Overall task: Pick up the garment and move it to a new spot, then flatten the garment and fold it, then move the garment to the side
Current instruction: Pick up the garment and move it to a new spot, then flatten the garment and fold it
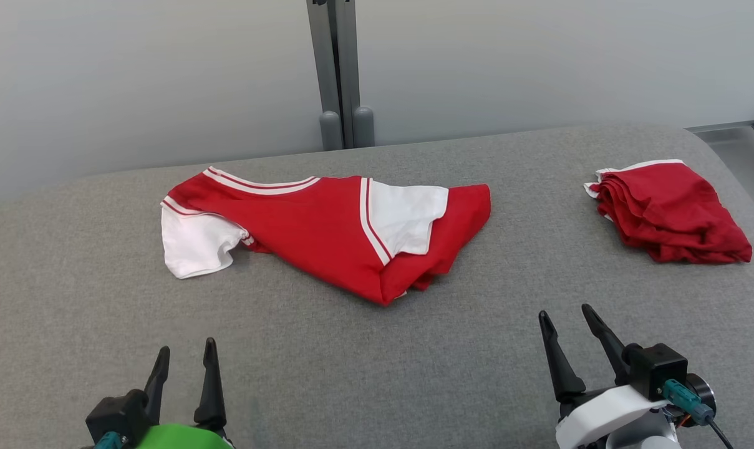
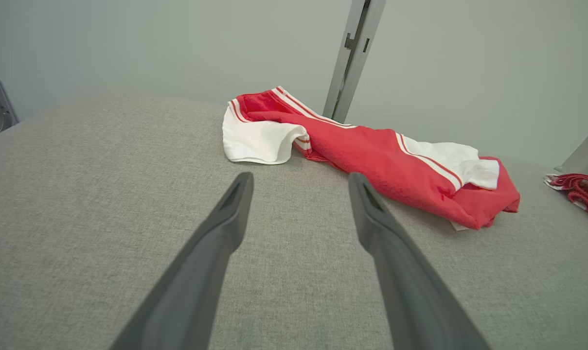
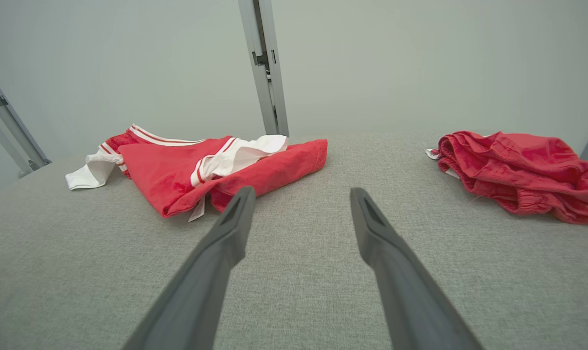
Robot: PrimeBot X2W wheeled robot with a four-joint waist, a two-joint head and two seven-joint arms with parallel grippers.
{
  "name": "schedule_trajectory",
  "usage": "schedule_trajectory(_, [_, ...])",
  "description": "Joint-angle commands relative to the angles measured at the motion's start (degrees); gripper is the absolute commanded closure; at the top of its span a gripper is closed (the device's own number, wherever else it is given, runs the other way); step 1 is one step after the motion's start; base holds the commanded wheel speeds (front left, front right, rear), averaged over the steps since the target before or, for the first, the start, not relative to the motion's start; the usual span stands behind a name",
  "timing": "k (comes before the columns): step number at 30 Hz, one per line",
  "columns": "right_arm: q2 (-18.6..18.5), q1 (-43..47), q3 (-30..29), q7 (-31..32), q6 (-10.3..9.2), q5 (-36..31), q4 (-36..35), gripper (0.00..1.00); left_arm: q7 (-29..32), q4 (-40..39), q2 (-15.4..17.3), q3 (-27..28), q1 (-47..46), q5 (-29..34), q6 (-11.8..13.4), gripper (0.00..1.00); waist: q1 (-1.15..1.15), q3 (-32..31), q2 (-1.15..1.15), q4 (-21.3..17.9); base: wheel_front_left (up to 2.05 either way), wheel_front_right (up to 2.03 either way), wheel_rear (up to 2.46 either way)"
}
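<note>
Jaws stand spread wide on both your left gripper and your right gripper, and neither one holds or touches anything; each hangs low over the bare grey table with nothing between its fingers. Ahead of the left gripper and a little to its right lies the garment, a red shirt with white sleeves and striped trim, rumpled and doubled over on itself, apart from both grippers. One white sleeve lies almost straight ahead of the left gripper, while the bunched red hem end sits ahead of the right gripper and off to its left, with a small label peeking out under the nearest corner. Farther out, ahead of the right gripper and well to its right, a red bundle rests apart from the shirt; leave it alone. By the look of things you are at the very start of the first step, the pick-up not yet begun. Your next move probably calls for reaching both arms forward and bringing the fingers down at the cloth's edge, one near the sleeve and one near the hem. Pinch a single fold firmly, since loose layers may slip out as you lift.
</note>
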Motion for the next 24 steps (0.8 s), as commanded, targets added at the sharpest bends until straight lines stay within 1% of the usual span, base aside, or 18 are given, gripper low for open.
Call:
schedule_trajectory(1, [-0.2,0.9,0.0,-0.1,-0.09,0.2,0.2,0.00,0.0,-0.3,-0.4,0.3,1.1,0.6,-0.4,0.00,0.00,0.0,0.00,0.0,0.00,0.00,0.00])
schedule_trajectory(6, [-0.2,0.9,0.0,-0.1,-0.09,0.5,0.4,0.00,0.0,-0.4,-1.8,0.6,2.3,1.6,-1.2,0.00,0.00,-0.1,0.00,0.0,0.00,0.00,0.00])
schedule_trajectory(16, [-0.2,0.5,-0.3,-0.1,-0.09,0.2,0.8,0.00,0.0,0.1,-2.9,1.4,2.3,2.4,-2.4,0.00,0.00,0.1,0.00,0.1,0.00,0.00,0.00])
schedule_trajectory(24, [-0.2,-0.8,0.1,-0.1,-0.09,-0.7,1.2,0.00,0.0,0.4,-3.5,2.2,1.8,3.0,-2.9,0.00,0.00,0.7,0.00,0.5,0.00,0.00,0.00])
